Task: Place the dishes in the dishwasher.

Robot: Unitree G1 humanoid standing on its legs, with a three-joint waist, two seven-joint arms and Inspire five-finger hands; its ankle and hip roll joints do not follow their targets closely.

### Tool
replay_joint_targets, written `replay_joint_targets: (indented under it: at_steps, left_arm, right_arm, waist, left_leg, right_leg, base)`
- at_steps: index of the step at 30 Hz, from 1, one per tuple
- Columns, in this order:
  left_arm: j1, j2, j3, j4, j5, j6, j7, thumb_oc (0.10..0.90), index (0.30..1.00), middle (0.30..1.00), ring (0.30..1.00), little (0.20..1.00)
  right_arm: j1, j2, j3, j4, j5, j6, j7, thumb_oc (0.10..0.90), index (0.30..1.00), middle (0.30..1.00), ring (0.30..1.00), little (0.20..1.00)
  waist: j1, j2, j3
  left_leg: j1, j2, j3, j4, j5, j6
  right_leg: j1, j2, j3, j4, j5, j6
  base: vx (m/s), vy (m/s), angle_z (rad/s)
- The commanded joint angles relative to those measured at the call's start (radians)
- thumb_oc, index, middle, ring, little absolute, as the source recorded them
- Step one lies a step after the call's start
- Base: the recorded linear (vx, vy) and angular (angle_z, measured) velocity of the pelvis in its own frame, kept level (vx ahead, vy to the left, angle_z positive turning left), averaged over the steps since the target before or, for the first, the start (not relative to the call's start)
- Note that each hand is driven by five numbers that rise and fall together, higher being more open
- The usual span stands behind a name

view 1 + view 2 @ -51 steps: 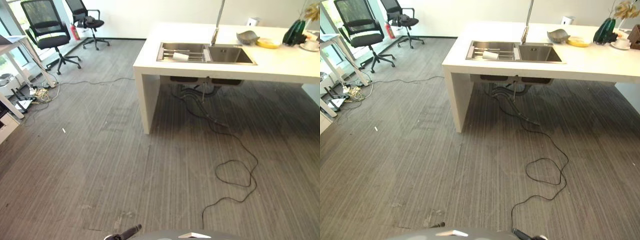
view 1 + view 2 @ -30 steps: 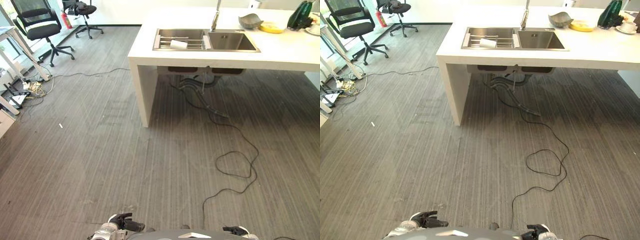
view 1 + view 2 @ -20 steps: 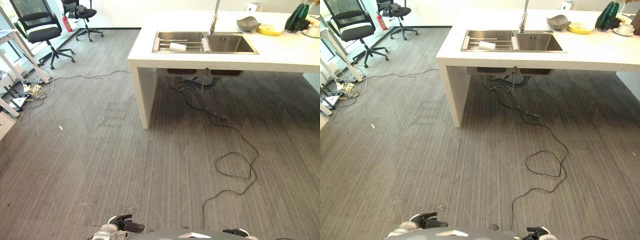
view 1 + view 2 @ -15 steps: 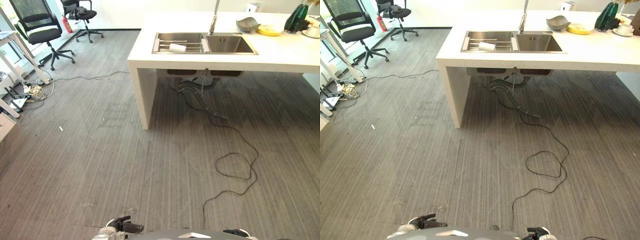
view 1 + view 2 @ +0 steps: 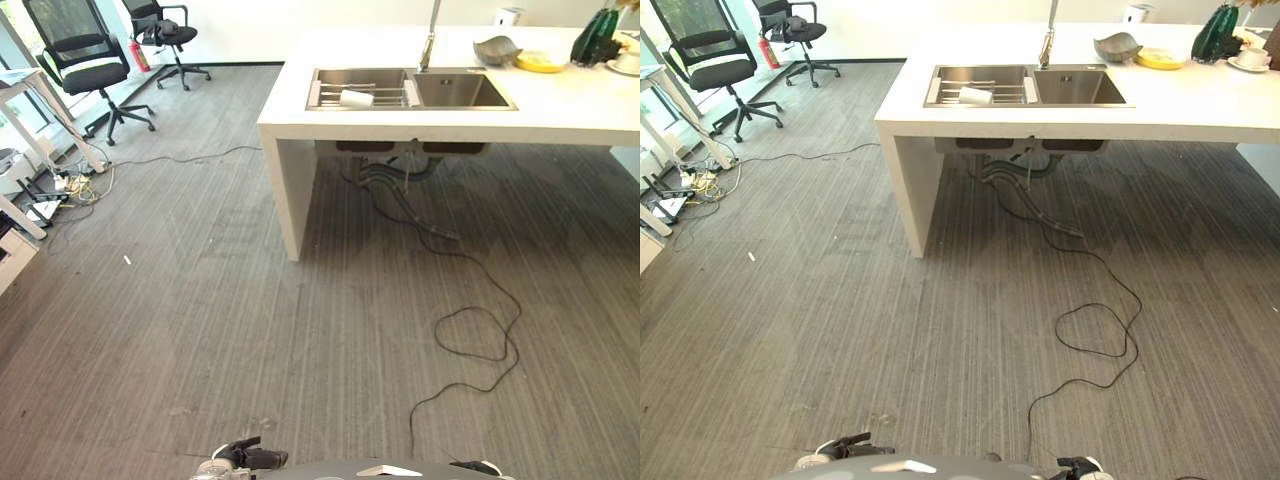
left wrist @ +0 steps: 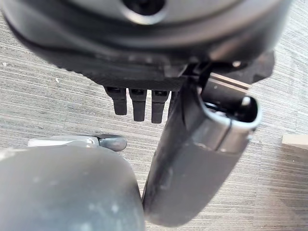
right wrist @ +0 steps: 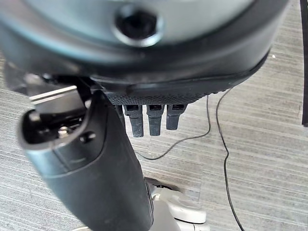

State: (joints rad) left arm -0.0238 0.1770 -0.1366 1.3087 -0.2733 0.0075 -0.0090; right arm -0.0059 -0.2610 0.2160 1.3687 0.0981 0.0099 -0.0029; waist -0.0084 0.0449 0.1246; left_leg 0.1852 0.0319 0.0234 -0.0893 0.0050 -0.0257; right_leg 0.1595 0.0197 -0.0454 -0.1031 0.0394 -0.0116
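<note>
A white cup [image 5: 357,98] lies on its side on a rack in the left basin of the steel sink [image 5: 462,90], set in a white counter [image 5: 560,108] across the floor. Past the sink on the counter are a grey bowl [image 5: 495,46], a yellow plate [image 5: 540,62] and a cup on a saucer [image 5: 628,62]. My left hand [image 5: 245,458] and right hand [image 5: 1080,466] hang low at the bottom edge, far from the counter. In the wrist views the left fingers [image 6: 137,103] and right fingers [image 7: 154,118] point straight at the carpet, holding nothing.
A tall tap [image 5: 430,40] stands behind the sink and a green vase [image 5: 598,38] at the counter's far right. Two office chairs [image 5: 85,65] [image 5: 165,30], a white desk [image 5: 20,90] and a tangle of cables [image 5: 70,185] stand at the left. Grey carpet [image 5: 200,330] stretches to the counter.
The camera has tilted and shifted a little. Both hands have stayed in view at the bottom edge. Nothing on the counter has moved.
</note>
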Motion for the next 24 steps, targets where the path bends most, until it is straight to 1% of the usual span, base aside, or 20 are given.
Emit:
replay_joint_targets:
  at_steps: [1,7,10,13,14,15,16,17,18,19,20,21,23,24]
  left_arm:
    - [-0.052,-0.029,-0.028,0.054,0.028,-0.019,0.000,0.800,0.900,0.900,0.900,0.900]
    - [-0.057,-0.031,-0.034,0.044,0.021,-0.022,0.005,0.800,0.900,0.900,0.900,0.900]
    - [-0.068,-0.031,-0.053,0.039,0.045,-0.026,0.029,0.800,0.900,0.900,0.900,0.900]
    - [-0.075,-0.034,-0.052,0.034,0.029,-0.027,0.039,0.800,0.900,0.900,0.900,0.900]
    - [-0.077,-0.034,-0.048,0.032,0.017,-0.027,0.044,0.800,0.900,0.900,0.900,0.900]
    - [-0.081,-0.035,-0.046,0.027,0.006,-0.030,0.050,0.800,0.900,0.900,0.900,0.900]
    - [-0.085,-0.033,-0.046,0.009,-0.009,-0.042,0.058,0.800,0.900,0.900,0.900,0.900]
    - [-0.085,-0.033,-0.046,0.009,-0.009,-0.042,0.058,0.800,0.900,0.900,0.900,0.900]
    - [-0.083,-0.032,-0.040,-0.002,-0.023,-0.047,0.059,0.800,0.900,0.900,0.900,0.900]
    - [-0.083,-0.032,-0.040,-0.003,-0.023,-0.047,0.059,0.800,0.900,0.900,0.900,0.900]
    - [-0.076,-0.033,-0.034,-0.028,-0.052,-0.054,0.065,0.800,0.900,0.900,0.900,0.900]
    - [-0.074,-0.033,-0.023,-0.041,-0.068,-0.061,0.089,0.800,0.900,0.900,0.900,0.900]
    - [-0.063,-0.026,-0.023,-0.071,-0.034,-0.077,0.138,0.800,0.900,0.900,0.900,0.900]
    - [-0.058,-0.029,-0.030,-0.084,-0.010,-0.080,0.171,0.800,0.900,0.900,0.900,0.900]
  right_arm:
    - [-0.039,-0.017,0.006,0.026,-0.007,-0.022,-0.002,0.800,0.900,0.900,0.900,0.900]
    - [-0.044,-0.023,0.004,0.014,0.001,-0.027,-0.002,0.800,0.900,0.900,0.900,0.900]
    - [-0.050,-0.031,0.004,0.014,-0.007,-0.031,-0.016,0.800,0.900,0.900,0.900,0.900]
    - [-0.055,-0.039,-0.005,0.015,0.001,-0.035,-0.023,0.800,0.900,0.900,0.900,0.900]
    - [-0.057,-0.042,-0.009,0.015,0.004,-0.037,-0.026,0.800,0.900,0.900,0.900,0.900]
    - [-0.061,-0.045,-0.009,0.014,0.006,-0.038,-0.027,0.800,0.900,0.900,0.900,0.900]
    - [-0.060,-0.055,-0.008,0.012,0.011,-0.042,-0.025,0.800,0.900,0.900,0.900,0.900]
    - [-0.060,-0.055,-0.008,0.012,0.011,-0.042,-0.025,0.800,0.900,0.900,0.900,0.900]
    - [-0.048,-0.061,-0.010,0.011,0.008,-0.043,-0.022,0.800,0.900,0.900,0.900,0.900]
    - [-0.048,-0.061,-0.010,0.011,0.008,-0.043,-0.022,0.800,0.900,0.900,0.900,0.900]
    - [-0.032,-0.072,-0.025,0.013,0.012,-0.044,-0.030,0.800,0.900,0.900,0.900,0.900]
    - [-0.031,-0.074,-0.048,0.027,0.033,-0.040,-0.047,0.800,0.900,0.900,0.900,0.900]
    - [-0.023,-0.071,-0.050,0.043,0.025,-0.036,-0.059,0.800,0.900,0.900,0.900,0.900]
    - [-0.023,-0.068,-0.041,0.051,0.008,-0.037,-0.068,0.800,0.900,0.900,0.900,0.900]
  waist:
    - [-0.002,-0.019,0.008]
    - [-0.009,-0.013,0.026]
    - [-0.014,-0.006,0.040]
    - [-0.018,-0.001,0.053]
    - [-0.019,-0.001,0.061]
    - [-0.021,-0.004,0.070]
    - [-0.021,-0.019,0.096]
    - [-0.021,-0.019,0.096]
    - [-0.017,-0.028,0.107]
    - [-0.018,-0.025,0.106]
    - [0.000,-0.034,0.132]
    - [0.015,-0.033,0.147]
    - [0.039,-0.019,0.148]
    - [0.055,0.000,0.144]
  left_leg:
    - [-0.032,-0.045,0.011,0.002,-0.014,-0.024]
    - [-0.036,-0.042,0.011,0.002,-0.007,-0.027]
    - [-0.041,-0.032,0.014,0.002,0.000,-0.034]
    - [-0.041,-0.021,0.020,0.012,0.003,-0.041]
    - [-0.049,-0.017,0.023,0.039,-0.004,-0.043]
    - [-0.076,-0.013,0.028,0.106,-0.025,-0.048]
    - [-0.155,-0.015,0.057,0.300,-0.045,-0.074]
    - [-0.155,-0.015,0.057,0.300,-0.045,-0.074]
    - [-0.194,-0.010,0.065,0.415,-0.019,-0.090]
    - [-0.200,-0.007,0.063,0.425,-0.024,-0.091]
    - [-0.267,0.003,0.075,0.540,0.048,-0.110]
    - [-0.352,0.037,0.149,0.514,0.093,-0.107]
    - [-0.399,0.051,0.194,0.386,0.100,-0.090]
    - [-0.410,0.048,0.199,0.297,0.144,-0.091]
  right_leg:
    - [0.004,-0.041,-0.014,0.016,-0.071,0.103]
    - [-0.004,-0.034,-0.013,0.016,-0.068,0.097]
    - [-0.011,-0.031,-0.015,0.016,-0.067,0.092]
    - [-0.015,-0.027,-0.015,0.027,-0.073,0.086]
    - [-0.018,-0.027,-0.013,0.035,-0.076,0.083]
    - [-0.030,-0.027,-0.010,0.051,-0.082,0.080]
    - [-0.043,-0.036,-0.007,0.080,-0.093,0.070]
    - [-0.043,-0.036,-0.007,0.080,-0.093,0.070]
    - [-0.034,-0.042,-0.006,0.080,-0.096,0.065]
    - [-0.035,-0.040,-0.008,0.080,-0.096,0.064]
    - [0.014,-0.056,-0.009,0.060,-0.102,0.059]
    - [0.060,-0.066,-0.028,0.047,-0.123,0.055]
    - [0.100,-0.051,-0.026,0.034,-0.149,0.060]
    - [0.123,-0.034,-0.015,0.030,-0.167,0.063]
  base:
    - [0.00,0.000,0.00]
    - [0.00,-0.027,0.03]
    - [0.01,-0.054,0.03]
    - [0.01,-0.072,0.01]
    - [-0.01,-0.063,-0.02]
    - [-0.04,-0.157,-0.02]
    - [-0.04,-0.128,-0.02]
    - [0.01,-0.157,-0.03]
    - [0.04,-0.063,-0.07]
    - [0.13,-0.142,-0.12]
    - [0.22,-0.123,-0.06]
    - [0.32,-0.126,0.11]
    - [0.34,0.004,0.09]
    - [0.26,0.044,-0.09]
